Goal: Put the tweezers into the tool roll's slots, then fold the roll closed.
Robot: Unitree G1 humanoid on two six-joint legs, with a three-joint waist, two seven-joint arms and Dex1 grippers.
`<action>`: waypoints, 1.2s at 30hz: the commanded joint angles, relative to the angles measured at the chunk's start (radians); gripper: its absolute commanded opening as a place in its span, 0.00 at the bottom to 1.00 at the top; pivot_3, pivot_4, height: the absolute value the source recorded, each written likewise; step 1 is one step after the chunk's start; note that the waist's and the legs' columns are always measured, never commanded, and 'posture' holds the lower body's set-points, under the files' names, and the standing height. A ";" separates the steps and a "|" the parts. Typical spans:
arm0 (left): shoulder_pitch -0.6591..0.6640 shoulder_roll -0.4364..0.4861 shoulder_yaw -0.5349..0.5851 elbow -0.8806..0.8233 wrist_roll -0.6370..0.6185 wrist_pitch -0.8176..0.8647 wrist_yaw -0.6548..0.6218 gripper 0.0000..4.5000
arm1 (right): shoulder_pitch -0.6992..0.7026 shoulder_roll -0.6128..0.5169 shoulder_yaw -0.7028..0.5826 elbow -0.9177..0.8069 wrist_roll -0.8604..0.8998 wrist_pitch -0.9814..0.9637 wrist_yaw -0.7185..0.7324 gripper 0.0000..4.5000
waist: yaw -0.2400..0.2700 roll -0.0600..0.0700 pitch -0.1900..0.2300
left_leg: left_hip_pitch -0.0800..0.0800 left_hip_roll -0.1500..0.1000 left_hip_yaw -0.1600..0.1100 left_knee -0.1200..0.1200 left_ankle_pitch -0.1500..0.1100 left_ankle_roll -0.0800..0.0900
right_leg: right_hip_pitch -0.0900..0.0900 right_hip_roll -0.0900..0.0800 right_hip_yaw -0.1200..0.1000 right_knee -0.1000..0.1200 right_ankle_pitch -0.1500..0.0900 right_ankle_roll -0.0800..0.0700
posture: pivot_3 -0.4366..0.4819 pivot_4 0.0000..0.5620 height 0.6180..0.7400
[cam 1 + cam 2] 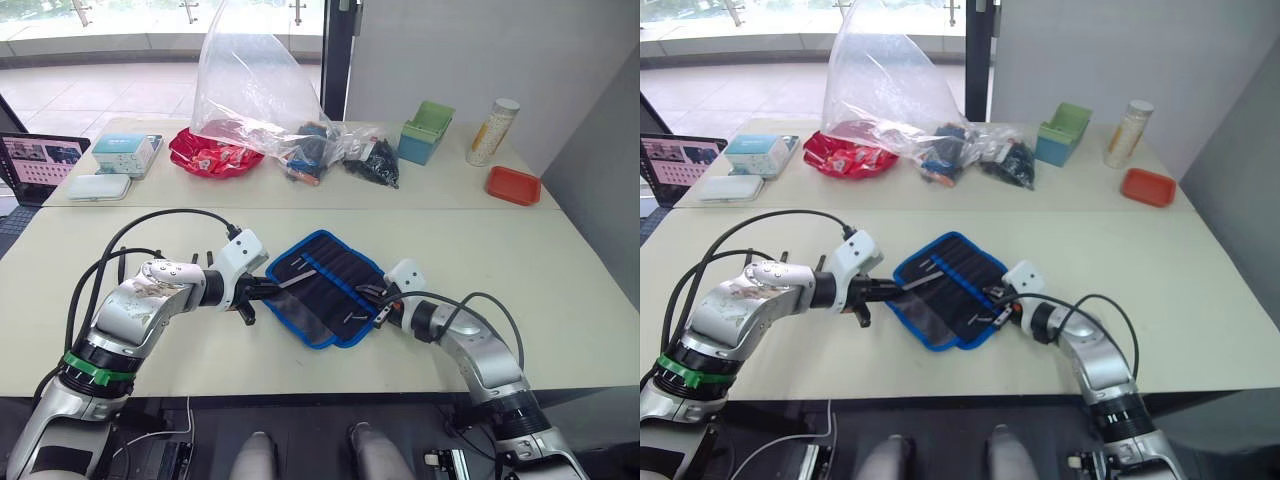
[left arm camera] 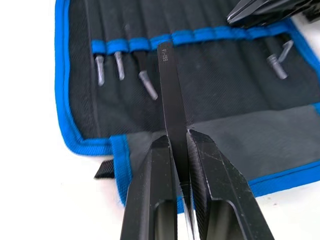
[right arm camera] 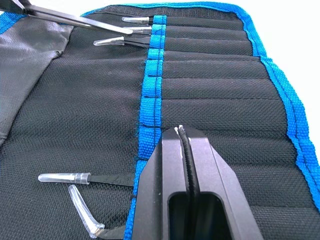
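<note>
Tool roll [image 1: 325, 287] spread open flat on the bench [image 1: 120, 220], lying between the two hands, blue border all round and a blue stitched band across the slots. Three capped tweezers [image 2: 120, 67] already tucked under that band just ahead of the left hand's fingertips; two more capped tips [image 3: 65, 177] seated beside the right hand.

Left hand [image 2: 177, 137] reaching in low and slanting down from the roll's left edge, fingers clamped narrow on a single black tweezer [image 2: 170, 90], its free end angled forward over the fabric toward the blue band, beside the three seated ones. Fingers [image 2: 150, 190] hovering over the roll's grey flap, near the black strap [image 2: 104, 170].

Right hand [image 3: 185, 137] stretched in from the roll's opposite edge, fingers pressed together with no visible gap, tips resting on or just above the blue band; contact with the fabric not certain. Nothing seen gripped between them.

Beyond both hands, a clear plastic bag [image 1: 250, 90] at the far side of the bench.
</note>
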 commanded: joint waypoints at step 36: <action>-0.108 -0.209 -0.111 0.108 0.144 -0.054 0.028 0.00 | 0.057 -0.028 0.038 0.028 -0.036 0.093 0.014 0.01 | 0.004 -0.001 -0.002 | 0.000 -0.001 -0.001 0.001 0.000 0.000 | 0.002 0.000 0.000 0.000 0.000 0.001 | 0.48 0.27 0.95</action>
